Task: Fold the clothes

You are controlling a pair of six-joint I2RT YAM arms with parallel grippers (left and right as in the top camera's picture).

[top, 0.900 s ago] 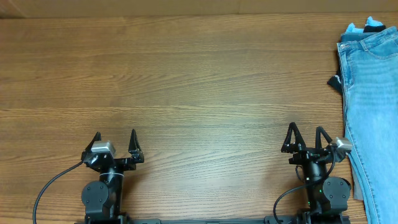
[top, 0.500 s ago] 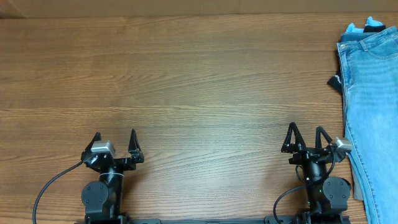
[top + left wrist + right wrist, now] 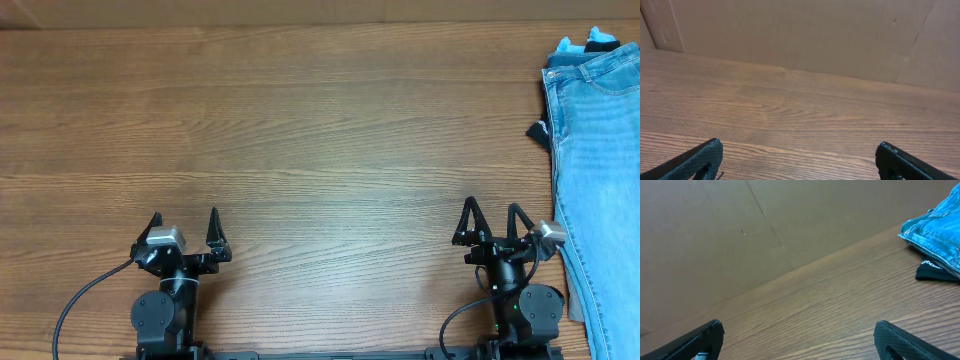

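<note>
Left gripper (image 3: 186, 228) and right gripper (image 3: 490, 218) hover well above the table, jaws spread wide and empty, likely a ready pose, with the jeans (image 3: 600, 150) laid flat just right of the right gripper, untouched.

Wood-grain table (image 3: 300, 130), plain brown cardboard wall (image 3: 805, 35) behind far edge, even light

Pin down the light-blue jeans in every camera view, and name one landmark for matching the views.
Overhead: the jeans run down the right edge, waist toward the top.
Left wrist: not in view.
Right wrist: their waist end fills the upper right corner.
Shared landmark: the black garment poking out beside the waist, also in the right wrist view.
</note>
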